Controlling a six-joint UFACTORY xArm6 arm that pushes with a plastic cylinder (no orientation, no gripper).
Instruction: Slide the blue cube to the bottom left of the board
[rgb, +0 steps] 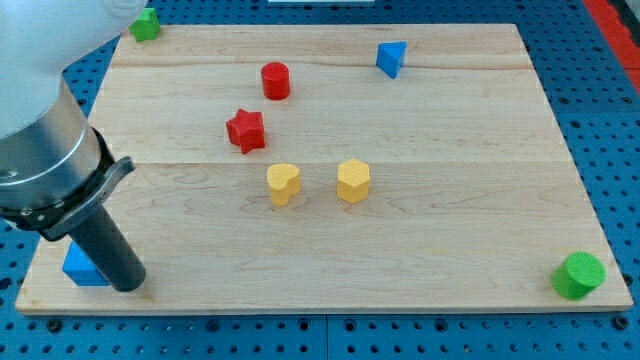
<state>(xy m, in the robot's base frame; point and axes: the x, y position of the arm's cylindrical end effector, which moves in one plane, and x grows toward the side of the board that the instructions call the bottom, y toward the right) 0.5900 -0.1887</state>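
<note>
A blue cube (80, 267) lies at the bottom left corner of the wooden board (450, 200), partly hidden behind the rod. My tip (130, 287) rests on the board just right of the blue cube, touching or nearly touching it. The rod rises up and to the left into the arm's grey body at the view's left edge.
A blue triangular block (392, 58) sits near the top. A red cylinder (275, 80) and a red star (245, 130) lie left of centre. A yellow heart (283, 184) and a yellow hexagon (353, 181) sit mid-board. A green block (146, 24) is top left, a green cylinder (579, 275) bottom right.
</note>
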